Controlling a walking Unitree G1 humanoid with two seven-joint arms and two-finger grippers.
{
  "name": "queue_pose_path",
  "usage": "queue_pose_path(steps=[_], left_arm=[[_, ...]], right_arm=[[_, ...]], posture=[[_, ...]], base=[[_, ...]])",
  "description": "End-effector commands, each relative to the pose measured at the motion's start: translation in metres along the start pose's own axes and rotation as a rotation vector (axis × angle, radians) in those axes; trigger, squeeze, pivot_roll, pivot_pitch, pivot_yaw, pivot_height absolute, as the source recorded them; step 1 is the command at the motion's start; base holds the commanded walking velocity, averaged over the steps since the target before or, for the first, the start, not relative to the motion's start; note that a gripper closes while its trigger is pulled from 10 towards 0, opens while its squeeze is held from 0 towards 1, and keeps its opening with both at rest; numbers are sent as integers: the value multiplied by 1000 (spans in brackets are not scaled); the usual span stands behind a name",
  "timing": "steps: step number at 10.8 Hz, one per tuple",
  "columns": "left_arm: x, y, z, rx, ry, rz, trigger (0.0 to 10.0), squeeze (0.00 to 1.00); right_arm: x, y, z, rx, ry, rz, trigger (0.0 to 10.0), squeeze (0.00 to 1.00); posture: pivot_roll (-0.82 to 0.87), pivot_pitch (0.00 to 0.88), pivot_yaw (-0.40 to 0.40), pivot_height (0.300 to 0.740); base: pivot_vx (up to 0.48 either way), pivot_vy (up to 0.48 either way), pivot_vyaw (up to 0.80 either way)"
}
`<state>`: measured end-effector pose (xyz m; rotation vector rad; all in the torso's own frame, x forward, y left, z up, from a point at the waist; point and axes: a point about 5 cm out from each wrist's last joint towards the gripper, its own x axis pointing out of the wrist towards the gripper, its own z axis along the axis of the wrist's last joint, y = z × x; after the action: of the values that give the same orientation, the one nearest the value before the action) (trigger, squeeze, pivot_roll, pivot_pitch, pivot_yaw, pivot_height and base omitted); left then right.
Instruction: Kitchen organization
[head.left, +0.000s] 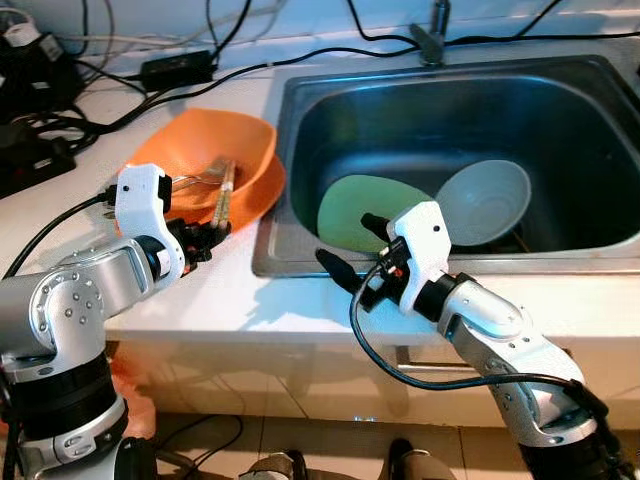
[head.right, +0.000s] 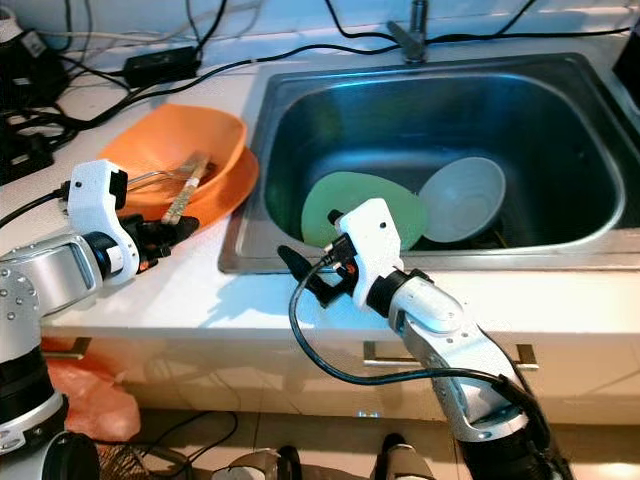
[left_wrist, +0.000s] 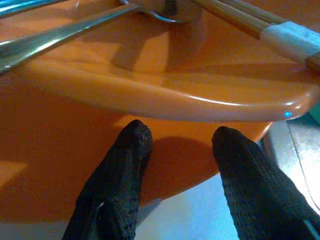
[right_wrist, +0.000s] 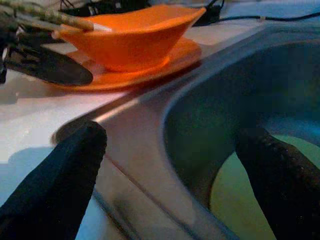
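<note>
Orange bowl (head.left: 215, 160) on orange plate (head.right: 215, 195), touching left gripper (head.left: 205, 238), fingers spread, empty. Rigid, slick, light; loose chopsticks (head.left: 224, 190) inside. Pinch the rim. Right gripper (head.right: 310, 262) wide, straddling sink (head.left: 300, 110) edge.

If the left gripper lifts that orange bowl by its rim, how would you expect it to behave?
The glossy orange bowl looks like hard plastic, so probably stiff, light and somewhat slippery. The loose metal utensil and wooden chopsticks lying inside would likely slide or spill if the left gripper tilts it.
</note>
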<state>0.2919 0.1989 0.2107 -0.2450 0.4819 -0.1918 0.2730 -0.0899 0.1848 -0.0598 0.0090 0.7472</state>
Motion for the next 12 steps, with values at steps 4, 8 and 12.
queue_pose_path(steps=[4, 8, 12], left_arm=[[-2, 3, -16, -31, 79, 16, 10000, 0], [-6, -4, -19, -19, 100, -19, 10000, 0], [-13, -8, -21, -6, 119, -41, 10000, 0]], right_arm=[[3, -1, 13, 29, -75, 21, 10000, 0], [4, -1, 18, 29, -98, 35, 10000, 0], [6, -2, 15, 25, -87, 37, 10000, 0]], posture=[[192, 113, 146, 740], [193, 101, 146, 740], [204, 91, 143, 740]], base=[[0, 0, 0], [0, 0, 0], [0, 0, 0]])
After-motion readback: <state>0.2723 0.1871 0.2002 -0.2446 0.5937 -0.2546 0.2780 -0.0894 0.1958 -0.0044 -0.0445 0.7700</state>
